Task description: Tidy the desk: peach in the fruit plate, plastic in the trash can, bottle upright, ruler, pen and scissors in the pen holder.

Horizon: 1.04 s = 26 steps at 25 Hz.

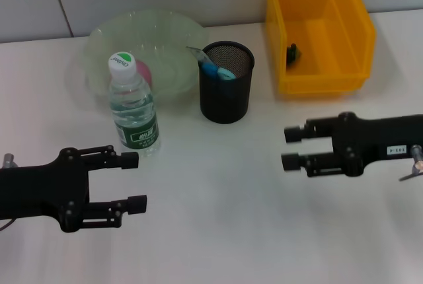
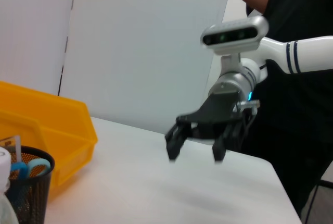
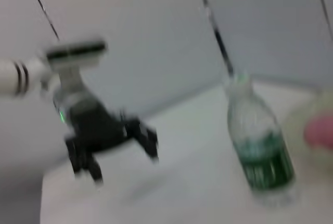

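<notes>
A clear water bottle (image 1: 134, 107) with a green label and white cap stands upright in front of a pale green fruit plate (image 1: 173, 28), which holds a pink peach (image 1: 144, 72). The bottle also shows in the right wrist view (image 3: 258, 141). A black mesh pen holder (image 1: 227, 92) holds blue-handled scissors (image 1: 218, 72) and other items. A yellow bin (image 1: 320, 28) at the back right holds a small dark object (image 1: 291, 51). My left gripper (image 1: 135, 182) is open and empty at the front left. My right gripper (image 1: 293, 148) is open and empty at the right.
The white table (image 1: 218, 211) runs up to a white wall at the back. In the left wrist view the pen holder (image 2: 25, 193) and yellow bin (image 2: 52, 125) show, and a person in black (image 2: 296, 146) stands beyond the table's far edge.
</notes>
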Motion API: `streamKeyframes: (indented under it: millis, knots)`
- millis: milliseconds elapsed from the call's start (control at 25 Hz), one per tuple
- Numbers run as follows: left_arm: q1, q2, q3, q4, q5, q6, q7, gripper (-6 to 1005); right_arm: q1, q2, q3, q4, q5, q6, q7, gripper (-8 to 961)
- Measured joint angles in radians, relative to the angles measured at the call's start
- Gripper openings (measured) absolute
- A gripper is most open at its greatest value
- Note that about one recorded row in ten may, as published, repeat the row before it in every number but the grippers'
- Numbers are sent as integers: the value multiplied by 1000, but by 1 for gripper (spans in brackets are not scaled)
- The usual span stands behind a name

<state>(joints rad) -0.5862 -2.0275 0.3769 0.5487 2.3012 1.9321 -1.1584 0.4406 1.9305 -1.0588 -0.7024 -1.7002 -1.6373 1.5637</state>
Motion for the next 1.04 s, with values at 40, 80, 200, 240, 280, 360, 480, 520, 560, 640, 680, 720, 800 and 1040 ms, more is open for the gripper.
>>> streamKeyframes:
  millis: [40, 80, 200, 240, 280, 360, 480, 520, 560, 640, 680, 720, 800, 1040]
  knots:
    - [-3, 1, 1, -1, 0, 0, -10, 767, 11, -1, 14, 2, -42, 1, 19, 652]
    - [-3, 1, 1, -1, 0, 0, -10, 766, 20, 4, 35, 3, -85, 3, 25, 652]
    - [-8, 3, 4, -3, 1, -16, -25, 766, 31, 23, 89, 3, -158, 8, 24, 652]
    - [-8, 3, 4, -3, 1, -17, -27, 766, 33, 28, 102, 2, -173, 11, 22, 652]
    - [-8, 3, 4, -3, 1, -17, -27, 766, 33, 30, 108, 2, -180, 13, 21, 652]
    - [-10, 2, 4, -3, 0, -22, -30, 766, 34, 31, 114, 2, -186, 13, 19, 652]
    - [-15, -2, 9, -3, 4, -37, -31, 766, 34, 31, 118, 2, -188, 8, 17, 652]
    - [-16, -3, 12, -3, 5, -42, -32, 766, 34, 31, 118, 2, -188, 7, 15, 652]
    - [-17, -5, 16, -3, 5, -50, -32, 766, 35, 32, 116, 2, -189, 6, 14, 652]
    - [-19, -9, 20, -3, 6, -64, -37, 766, 38, 33, 111, 3, -193, 5, 14, 652]
    - [-22, -12, 20, -3, 6, -70, -43, 767, 41, 36, 108, 4, -198, 5, 14, 652]
    - [-23, -13, 20, -3, 6, -72, -49, 767, 43, 38, 108, 4, -204, 5, 14, 652]
    - [-27, -14, 20, -3, 7, -76, -63, 767, 46, 43, 107, 3, -214, 5, 13, 652]
    - [-29, -14, 22, -4, 4, -68, -72, 767, 55, 45, 108, 3, -219, 4, 13, 652]
